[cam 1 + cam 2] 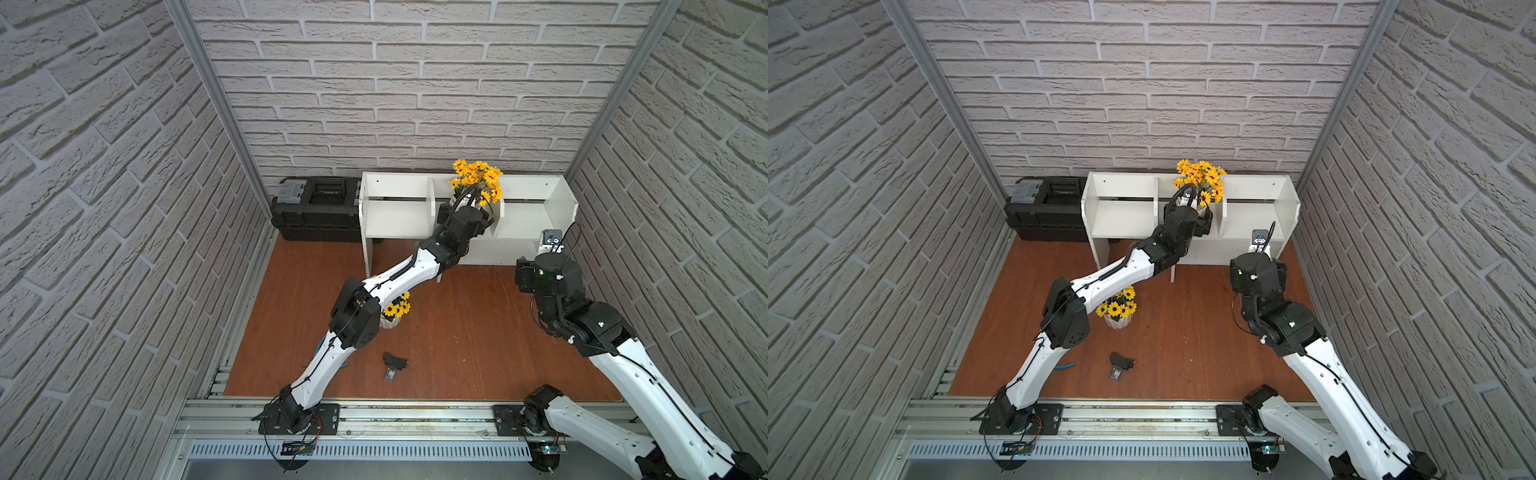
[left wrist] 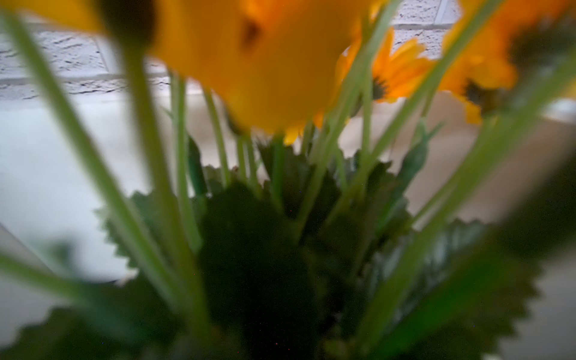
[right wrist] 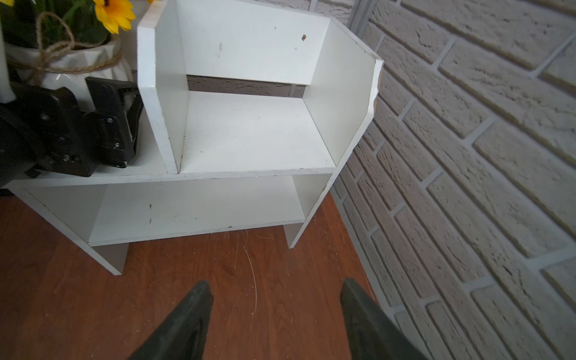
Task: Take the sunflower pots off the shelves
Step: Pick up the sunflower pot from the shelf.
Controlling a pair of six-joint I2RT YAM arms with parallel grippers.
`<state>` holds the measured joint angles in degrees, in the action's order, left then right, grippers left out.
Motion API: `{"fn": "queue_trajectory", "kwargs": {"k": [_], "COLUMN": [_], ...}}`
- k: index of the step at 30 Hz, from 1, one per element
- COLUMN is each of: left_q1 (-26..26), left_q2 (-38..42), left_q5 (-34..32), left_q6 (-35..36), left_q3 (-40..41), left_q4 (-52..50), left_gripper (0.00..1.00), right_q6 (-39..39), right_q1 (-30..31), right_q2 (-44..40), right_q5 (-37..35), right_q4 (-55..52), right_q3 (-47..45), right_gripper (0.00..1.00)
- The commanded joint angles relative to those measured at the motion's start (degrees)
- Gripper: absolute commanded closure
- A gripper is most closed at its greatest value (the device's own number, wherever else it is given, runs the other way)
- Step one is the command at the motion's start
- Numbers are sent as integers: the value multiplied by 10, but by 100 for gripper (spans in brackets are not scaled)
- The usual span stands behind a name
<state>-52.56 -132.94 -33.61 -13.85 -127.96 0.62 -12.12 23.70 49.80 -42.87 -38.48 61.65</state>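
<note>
On floor (image 1: 457,332) beneath left arm (image 1: 399,274), noted ribbed sunflower pot (image 1: 1119,322) upright, off the shelf unit (image 1: 397,218). Found twine-tied pot (image 3: 78,67) in middle upper compartment (image 3: 146,163) with left gripper (image 1: 1200,214) at it, clamping indeterminate. Observed right gripper (image 3: 276,285) spread apart before right compartment (image 3: 249,131).

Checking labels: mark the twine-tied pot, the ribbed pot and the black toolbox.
twine-tied pot (image 3: 64,78): right wrist view, white wall below the twine.
ribbed pot (image 1: 1118,321): in a top view, ribbed front wall.
black toolbox (image 1: 316,220): in a top view, front face.
</note>
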Motion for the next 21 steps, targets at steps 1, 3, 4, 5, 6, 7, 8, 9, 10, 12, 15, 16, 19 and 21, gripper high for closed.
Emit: {"fn": "queue_trajectory", "kwargs": {"k": [1,3,4,5,6,7,8,9,10,12,15,16,19,21], "left_q1": [-9,-11,-13,-14,-15,-16,-18,-18,-19,-20,-22,-23,-28,-31], "left_q2": [61,68,74,79,83,88,93,97,102,111,132,142,173,194], "left_q5": [6,6,9,11,12,14,14,14,14,14,18,23,33,43], "left_q6": [16,20,22,23,25,28,31,31,31,35,35,36,41,44], "left_q3": [5,8,9,12,15,18,21,23,24,31,51,60,85,98], "left_q4": [36,36,37,39,40,42,44,44,42,44,46,50,53,49], "left_gripper": [87,88,88,88,88,88,88,88,88,89,90,90,90,91], "right_q6": [-28,-38,-43,-48,-51,-55,-57,-59,-62,-66,-69,-70,-74,-80], "right_q1": [-4,-4,-3,-4,-4,-4,-4,-4,-4,-4,-5,-5,-7,-14], "right_q2": [-21,-27,-28,-28,-29,-29,-30,-29,-28,-26,-26,-27,-27,-24], "right_q5": [-7,1,3,4,6,7,11,13,15,21,21,20,18,24], "right_q4": [20,19,16,14,13,13,15,15,15,17,22,25,28,30], "right_q3": [-20,-34,-41,-47,-53,-58,-63,-66,-68,-72,-82,-87,-98,-106], "right_gripper": [39,40,40,40,40,39,39,39,39,39,37,35,24,18]}}
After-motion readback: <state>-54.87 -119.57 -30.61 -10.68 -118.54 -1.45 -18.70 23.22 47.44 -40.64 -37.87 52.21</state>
